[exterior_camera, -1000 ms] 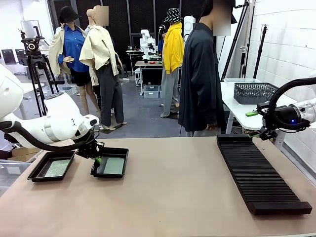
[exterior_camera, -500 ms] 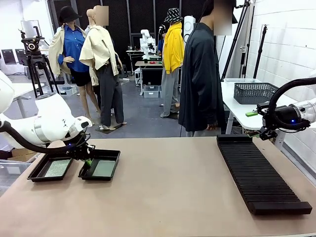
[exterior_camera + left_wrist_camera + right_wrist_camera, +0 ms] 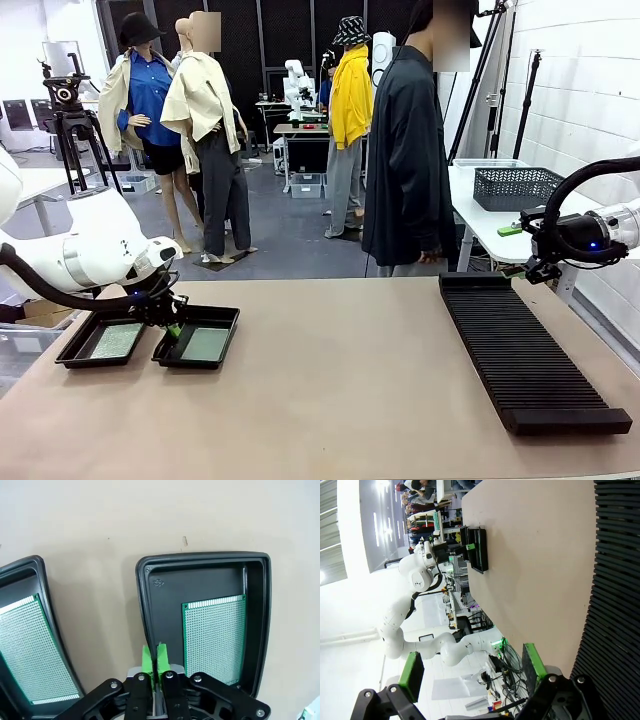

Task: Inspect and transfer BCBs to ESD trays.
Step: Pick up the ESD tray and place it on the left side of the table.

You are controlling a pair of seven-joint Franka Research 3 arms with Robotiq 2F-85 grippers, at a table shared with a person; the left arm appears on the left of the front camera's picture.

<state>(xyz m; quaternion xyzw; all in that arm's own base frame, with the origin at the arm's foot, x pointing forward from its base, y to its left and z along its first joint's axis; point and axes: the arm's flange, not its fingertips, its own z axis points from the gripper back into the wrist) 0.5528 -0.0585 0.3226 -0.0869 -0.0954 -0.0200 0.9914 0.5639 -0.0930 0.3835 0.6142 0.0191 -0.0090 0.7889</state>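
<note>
Seemingly pinched tray rim (image 3: 145,630), left gripper (image 3: 154,656)

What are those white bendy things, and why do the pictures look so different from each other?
They are two robot arms. Each ends in a gripper, a two-fingered hand with green pads. One picture looks across the table at a person standing behind it. The other two come from little cameras on the arms' wrists, so they look tilted. On the table lie two black trays, each with a green circuit board inside, and a long black ribbed rack. The left gripper is pinched shut on the rim of the nearer tray, beside its board. The other tray sits next to it. The right gripper is open and holds nothing.
</note>
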